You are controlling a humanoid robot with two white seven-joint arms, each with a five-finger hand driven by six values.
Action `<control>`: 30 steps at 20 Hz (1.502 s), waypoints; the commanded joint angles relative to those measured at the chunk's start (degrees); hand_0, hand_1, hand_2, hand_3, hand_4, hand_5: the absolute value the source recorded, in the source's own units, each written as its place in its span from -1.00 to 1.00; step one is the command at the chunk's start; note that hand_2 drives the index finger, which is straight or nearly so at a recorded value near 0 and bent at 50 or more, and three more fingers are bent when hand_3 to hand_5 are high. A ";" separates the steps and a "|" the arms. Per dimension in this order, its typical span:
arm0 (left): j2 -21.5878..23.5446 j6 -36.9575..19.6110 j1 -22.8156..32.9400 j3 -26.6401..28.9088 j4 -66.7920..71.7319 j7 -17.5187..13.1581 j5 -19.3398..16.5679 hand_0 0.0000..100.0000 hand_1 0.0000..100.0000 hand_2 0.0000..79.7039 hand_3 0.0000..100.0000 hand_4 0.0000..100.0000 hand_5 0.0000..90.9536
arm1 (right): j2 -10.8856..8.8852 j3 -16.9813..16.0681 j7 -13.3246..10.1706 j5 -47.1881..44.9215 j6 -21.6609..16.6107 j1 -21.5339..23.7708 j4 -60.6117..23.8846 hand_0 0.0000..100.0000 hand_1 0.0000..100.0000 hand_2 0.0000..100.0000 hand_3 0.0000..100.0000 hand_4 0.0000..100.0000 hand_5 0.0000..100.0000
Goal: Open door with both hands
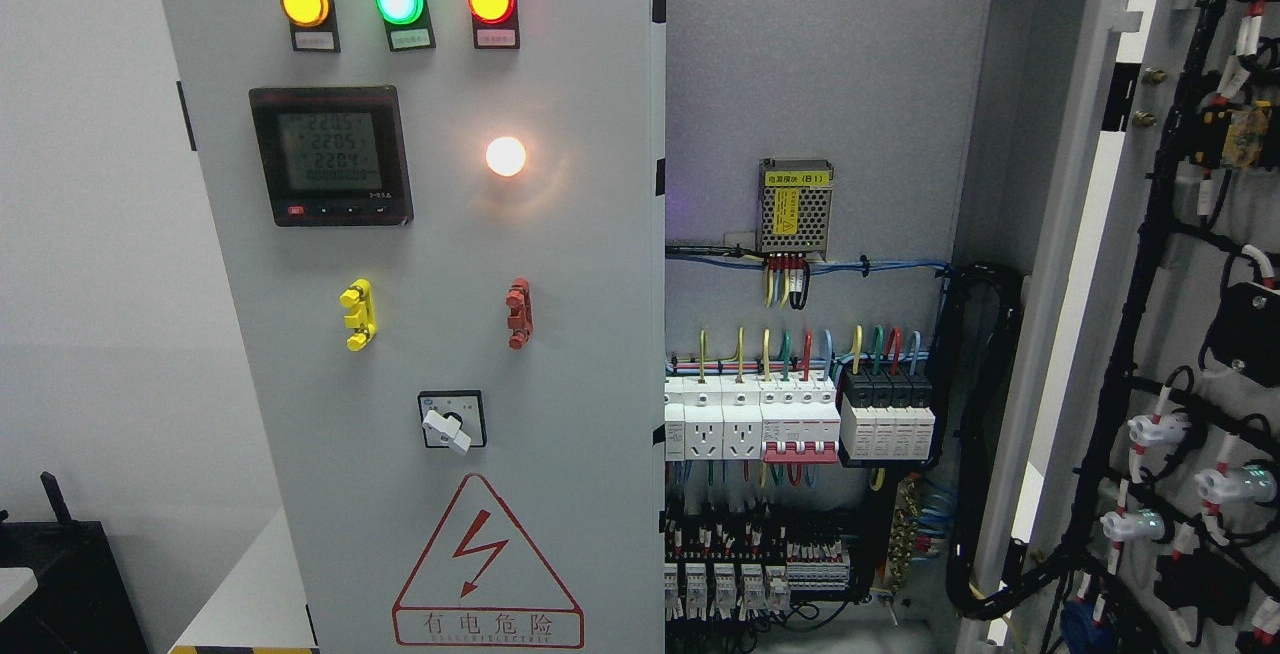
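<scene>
We are facing a grey cabinet: left door (440,334) closed, its warning triangle (487,562) reading 有电危险; right door (1180,334) swung open, baring breakers (800,424). Our hands aren't showing.

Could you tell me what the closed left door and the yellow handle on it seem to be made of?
The closed left door looks like sheet metal painted matte light grey: flat, with a soft lamp reflection. The yellow handle looks like moulded plastic, uniformly coloured with rounded knobs, though painted metal is possible.
</scene>
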 commanded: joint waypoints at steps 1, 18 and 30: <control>-0.06 0.27 -0.01 1.51 -0.05 -0.01 -0.03 -1.00 -1.00 -1.00 -1.00 -0.94 -1.00 | -4.34 4.94 0.17 0.00 -0.21 -4.29 -10.57 -0.79 -1.00 -1.00 -1.00 -1.00 -1.00; 0.03 -0.43 -0.27 1.42 0.12 -0.46 0.50 -1.00 -1.00 -1.00 -1.00 -0.94 -1.00 | -3.56 5.38 0.08 -0.17 -0.22 -23.26 -15.42 -0.79 -1.00 -1.00 -1.00 -1.00 -1.00; 0.03 -0.52 -0.27 1.51 0.04 -0.46 0.59 -1.00 -1.00 -1.00 -1.00 -0.94 -1.00 | 2.07 4.59 0.08 -0.53 5.50 -38.39 -13.13 -0.79 -1.00 -1.00 -1.00 -1.00 -1.00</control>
